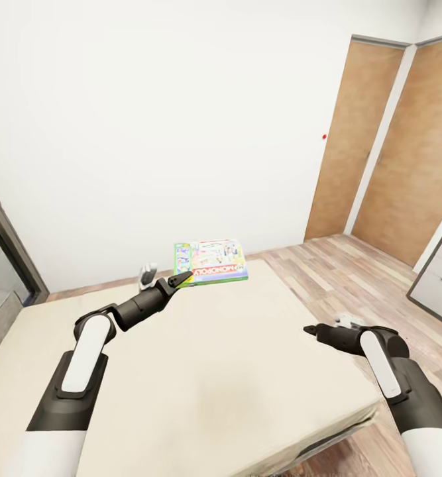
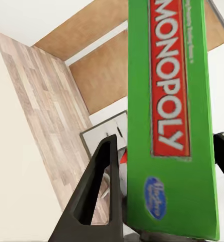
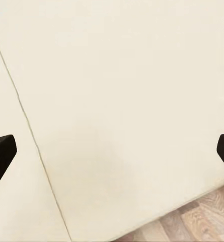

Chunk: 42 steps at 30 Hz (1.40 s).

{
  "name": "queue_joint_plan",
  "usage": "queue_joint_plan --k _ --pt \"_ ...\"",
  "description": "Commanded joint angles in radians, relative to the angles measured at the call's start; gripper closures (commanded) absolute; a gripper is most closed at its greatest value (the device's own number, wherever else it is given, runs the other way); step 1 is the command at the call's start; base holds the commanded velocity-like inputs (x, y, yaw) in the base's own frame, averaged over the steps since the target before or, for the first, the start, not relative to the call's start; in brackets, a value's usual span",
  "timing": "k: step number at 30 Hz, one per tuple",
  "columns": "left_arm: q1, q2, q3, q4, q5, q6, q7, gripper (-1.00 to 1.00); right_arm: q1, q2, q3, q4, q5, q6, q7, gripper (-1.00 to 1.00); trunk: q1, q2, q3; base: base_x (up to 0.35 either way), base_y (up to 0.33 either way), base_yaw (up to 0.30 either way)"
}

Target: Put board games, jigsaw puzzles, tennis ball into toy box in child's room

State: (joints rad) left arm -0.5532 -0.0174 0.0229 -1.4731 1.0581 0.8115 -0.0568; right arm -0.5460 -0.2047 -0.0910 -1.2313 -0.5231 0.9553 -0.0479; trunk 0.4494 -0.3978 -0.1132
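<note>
Monopoly box [image 1: 211, 262]: held off the bed at its near left corner, flat and roughly level in the head view, far part out over the bed's far end; white printed face up, green edge with red title band toward the camera.
Monopoly box, left wrist view [image 2: 172, 121]: green side panel with red MONOPOLY band and blue oval logo, seated between the two fingers.
Left gripper [image 1: 178, 279]: clamped on the Monopoly box corner; black finger [image 2: 94, 194] against one side of the box, other finger tip at the opposite side; arm stretched forward over the bed.
Right gripper [image 1: 311, 330]: over the right part of the bed, nothing in it; in the right wrist view fingertips [image 3: 1, 151] far apart at the frame edges, jaws wide, bare sheet between them.
Bed [image 1: 201, 371]: beige sheet, no other items visible on it; near right corner and dark frame low in the head view.
Floor [image 1: 343, 271]: wood plank, right of and beyond the bed.
Doors [image 1: 386, 142]: two brown wood panels in the far right corner, white strip between them.
Wall [image 1: 148, 119]: plain white behind the bed; small red dot near the door.
Drawer unit [image 1: 439, 278]: grey with dark frame, right edge of the head view.
Window frame [image 1: 8, 245]: dark, at the left edge.
</note>
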Motion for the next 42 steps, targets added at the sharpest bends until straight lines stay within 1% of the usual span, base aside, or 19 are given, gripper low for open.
queue_joint_plan --k 1,8,11,12,14,17,18,21,22,23,28,29,32,33,36,37,38,40,42 --pt "-0.002 0.001 0.003 -0.001 -0.005 0.006 -0.003 1.0 -0.002 -0.001 -0.001 -0.014 -0.003 0.002 -0.008 -1.0 0.001 -0.002 -0.002 0.0 0.0 -0.29" --pt "-0.005 0.004 0.001 0.006 -0.01 0.006 0.003 1.0 -0.004 -0.002 0.001 -0.023 -0.003 0.002 -0.01 -1.0 0.001 -0.002 -0.002 0.0 0.0 -0.29" --pt "-0.007 -0.001 -0.003 0.011 -0.011 0.005 0.007 1.0 -0.001 0.01 0.011 -0.014 -0.002 0.003 -0.011 -1.0 0.001 -0.002 -0.002 0.0 0.0 -0.29" --pt "-0.009 -0.003 -0.005 0.012 -0.011 0.005 0.008 1.0 0.002 0.021 0.019 -0.006 -0.002 0.002 -0.01 -1.0 0.001 -0.002 -0.002 0.0 0.0 -0.29" --pt "-0.012 -0.006 -0.009 0.016 -0.01 0.005 0.009 1.0 0.005 0.065 0.058 0.027 0.001 0.001 -0.011 -1.0 0.001 -0.002 -0.002 0.0 0.0 -0.29" --pt "-0.017 -0.021 -0.017 0.023 -0.01 0.005 0.01 1.0 0.008 0.145 0.15 0.106 0.005 -0.006 -0.013 -1.0 0.001 -0.002 -0.002 0.0 0.0 -0.29" --pt "-0.024 -0.04 -0.032 0.028 -0.008 0.004 0.009 1.0 0.006 0.197 0.229 0.192 0.006 -0.013 -0.014 -1.0 0.001 -0.002 -0.002 0.0 0.0 -0.29" --pt "-0.031 -0.062 -0.06 0.037 -0.007 0.004 0.011 1.0 0.001 0.225 0.272 0.245 0.004 -0.026 -0.012 -1.0 0.001 -0.002 -0.002 0.0 0.0 -0.29" --pt "-0.057 -0.083 -0.102 0.05 -0.005 0.003 0.01 1.0 -0.004 0.242 0.298 0.279 0.0 -0.035 -0.01 -1.0 0.001 -0.002 -0.002 0.0 0.0 -0.29" --pt "-0.057 -0.083 -0.102 0.05 -0.005 0.003 0.01 1.0 -0.004 0.242 0.298 0.279 0.0 -0.035 -0.01 -1.0 0.001 -0.002 -0.002 0.0 0.0 -0.29" --pt "-0.084 -0.096 -0.125 0.09 -0.003 0.004 0.008 1.0 -0.018 0.247 0.308 0.29 -0.003 -0.038 -0.008 -1.0 0.001 -0.002 -0.002 0.0 0.0 -0.29" --pt "-0.092 -0.096 -0.132 0.108 -0.002 0.005 0.006 1.0 -0.023 0.241 0.308 0.258 -0.003 -0.036 -0.009 -1.0 0.001 -0.002 -0.001 0.0 0.0 -0.29" --pt "-0.093 -0.094 -0.133 0.112 0.0 0.005 0.001 1.0 -0.019 0.232 0.307 0.218 -0.003 -0.031 -0.009 -1.0 0.001 -0.002 0.0 0.0 0.0 -0.29" --pt "-0.093 -0.094 -0.133 0.112 0.0 0.005 0.001 1.0 -0.019 0.232 0.307 0.218 -0.003 -0.031 -0.009 -1.0 0.001 -0.002 0.0 0.0 0.0 -0.29" --pt "-0.09 -0.092 -0.135 0.106 0.0 0.006 -0.004 1.0 -0.018 0.211 0.307 0.187 -0.004 -0.027 -0.008 -1.0 0.001 -0.002 0.001 0.0 0.0 -0.29" --pt "-0.089 -0.091 -0.135 0.1 0.0 0.007 -0.004 1.0 -0.018 0.196 0.305 0.173 -0.008 -0.026 -0.008 -1.0 0.001 -0.002 0.002 0.0 0.0 -0.29" --pt "-0.088 -0.091 -0.136 0.098 0.0 0.006 -0.004 1.0 -0.018 0.189 0.302 0.168 -0.012 -0.025 -0.008 -1.0 0.001 -0.002 0.002 0.0 0.0 -0.29" --pt "-0.087 -0.09 -0.136 0.092 0.0 0.007 -0.006 1.0 -0.018 0.175 0.276 0.156 -0.033 -0.023 -0.009 -1.0 0.001 -0.002 0.003 0.0 0.0 -0.29" --pt "-0.085 -0.089 -0.136 0.091 0.0 0.007 -0.008 1.0 -0.017 0.171 0.263 0.152 -0.041 -0.02 -0.009 -1.0 0.001 -0.002 0.004 0.0 0.0 -0.29"
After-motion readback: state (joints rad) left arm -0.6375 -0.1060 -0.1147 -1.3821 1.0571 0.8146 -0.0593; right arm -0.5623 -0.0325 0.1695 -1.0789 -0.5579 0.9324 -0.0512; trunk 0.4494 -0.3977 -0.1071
